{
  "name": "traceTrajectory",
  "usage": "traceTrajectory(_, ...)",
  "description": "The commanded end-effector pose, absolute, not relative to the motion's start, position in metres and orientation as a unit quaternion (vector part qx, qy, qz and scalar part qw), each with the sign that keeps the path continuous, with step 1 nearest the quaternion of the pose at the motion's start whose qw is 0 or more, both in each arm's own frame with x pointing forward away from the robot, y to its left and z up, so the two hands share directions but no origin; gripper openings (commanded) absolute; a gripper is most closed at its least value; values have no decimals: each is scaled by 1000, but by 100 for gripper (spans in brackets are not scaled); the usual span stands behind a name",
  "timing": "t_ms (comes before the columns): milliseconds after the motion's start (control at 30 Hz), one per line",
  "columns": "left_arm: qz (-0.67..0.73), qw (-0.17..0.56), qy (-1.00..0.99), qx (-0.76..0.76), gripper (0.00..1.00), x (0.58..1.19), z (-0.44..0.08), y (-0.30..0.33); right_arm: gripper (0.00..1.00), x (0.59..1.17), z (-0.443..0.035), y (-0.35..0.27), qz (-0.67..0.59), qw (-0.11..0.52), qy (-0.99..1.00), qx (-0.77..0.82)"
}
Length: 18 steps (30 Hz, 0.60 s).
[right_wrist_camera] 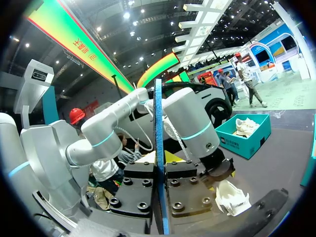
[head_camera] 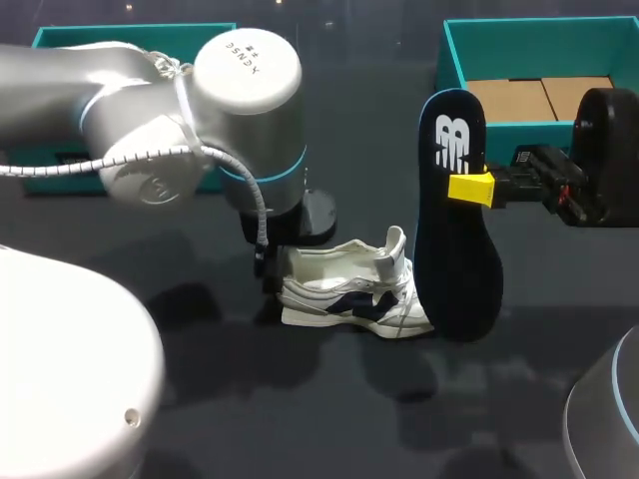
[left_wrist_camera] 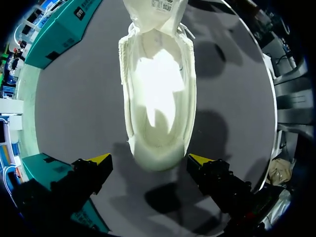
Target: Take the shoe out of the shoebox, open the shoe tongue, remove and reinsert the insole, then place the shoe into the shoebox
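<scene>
The left hand [left_wrist_camera: 149,163] sits open at the heel of the white sneaker [head_camera: 344,294], its yellow fingertips [left_wrist_camera: 100,159] standing to either side of the heel cup. The sneaker rests upright on its sole on the dark counter [head_camera: 300,399], its long axis running straight ahead of this hand, toe at the far end and tongue [left_wrist_camera: 155,10] lifted. The right hand [head_camera: 467,187] is closed on the navy insole [head_camera: 454,230], gripping its upper part from both faces. The insole stands on end, narrow end up, and its wide end hangs just beside the sneaker's toe. The teal shoebox [head_camera: 454,55] lies open behind the right hand.
</scene>
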State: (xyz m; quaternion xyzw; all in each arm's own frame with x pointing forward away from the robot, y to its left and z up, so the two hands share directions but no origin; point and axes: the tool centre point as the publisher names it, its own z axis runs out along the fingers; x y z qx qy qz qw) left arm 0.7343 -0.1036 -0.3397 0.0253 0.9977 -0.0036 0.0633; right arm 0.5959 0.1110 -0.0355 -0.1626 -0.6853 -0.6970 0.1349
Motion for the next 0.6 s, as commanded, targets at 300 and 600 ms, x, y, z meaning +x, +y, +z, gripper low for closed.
traceTrajectory(300,-54,47,995,74,100,746,-299,-125,0,586,-35,108,-691,104,-688,-194)
traceTrajectory(600,-101,-11,991,88,100,765,-297,-152,0,586,-35,108,-691,104,-688,-194)
